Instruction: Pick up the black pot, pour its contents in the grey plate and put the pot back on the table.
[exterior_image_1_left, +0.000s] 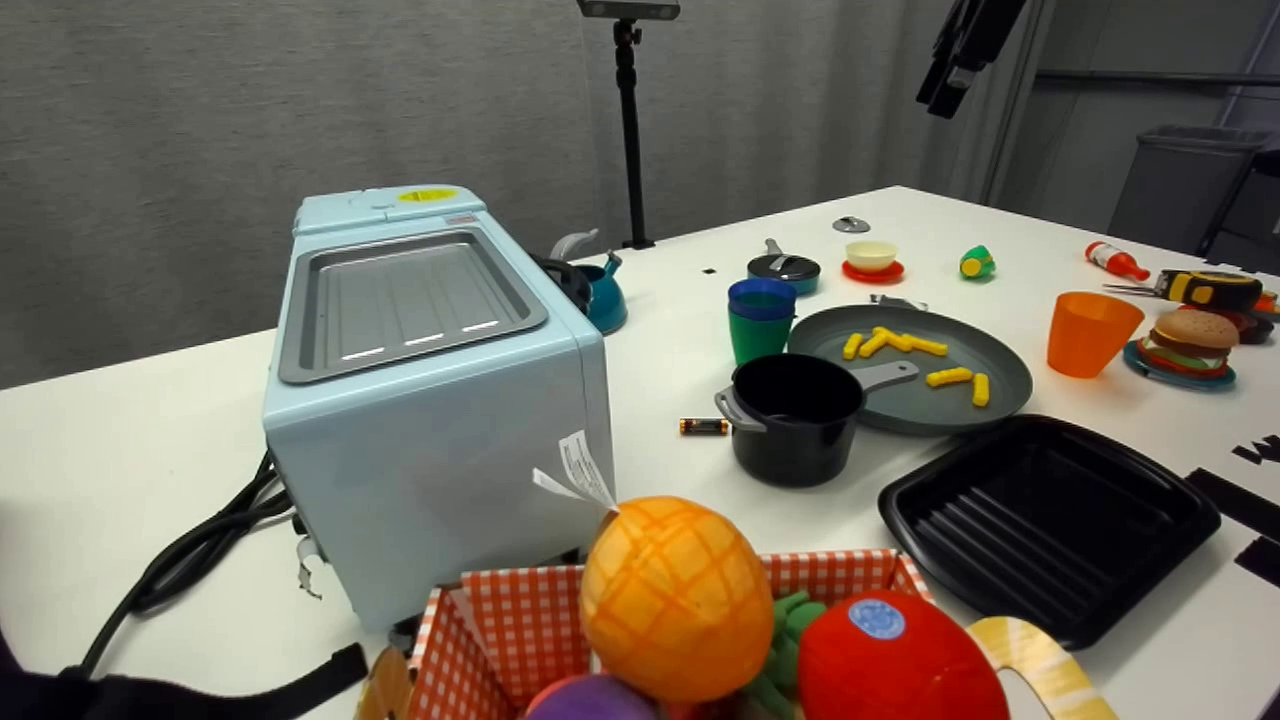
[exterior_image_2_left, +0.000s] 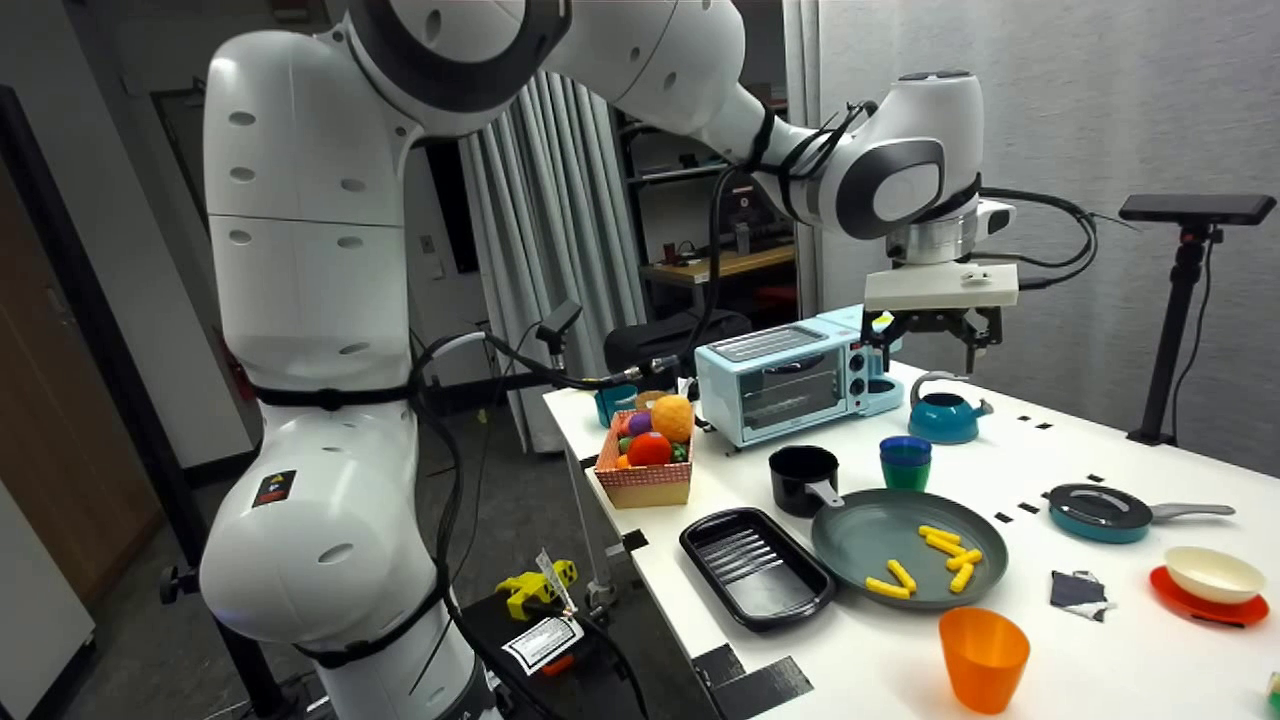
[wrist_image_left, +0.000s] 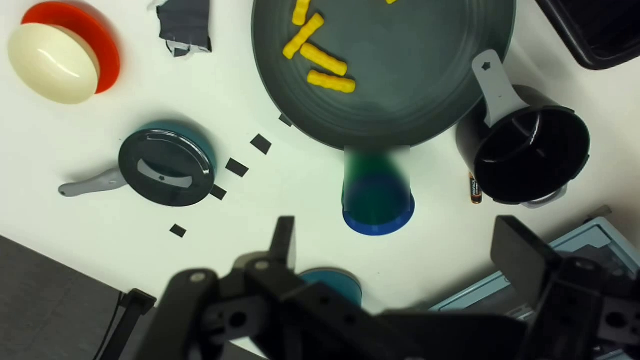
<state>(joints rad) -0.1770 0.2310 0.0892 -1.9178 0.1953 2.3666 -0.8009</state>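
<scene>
Lying left in the wrist view, yellow pieces (wrist_image_left: 324, 59) are being held by the grey plate (wrist_image_left: 425, 65); nothing is being grasped by the spread gripper (wrist_image_left: 399, 245); rightward, on the table (wrist_image_left: 295, 175) below, the black pot (wrist_image_left: 530, 162) is standing, handle (wrist_image_left: 500, 94) plateward.

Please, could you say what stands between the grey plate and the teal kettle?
A stack of blue and green cups stands between the grey plate and the teal kettle, as both exterior views show.

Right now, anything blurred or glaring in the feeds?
Wrist view: blurred rectangular patch over the stacked cups, gripper fingers out of focus, bright streak inside the black pot. In exterior views: white glints on the oven-top tray, sheen on the black ridged tray.
</scene>
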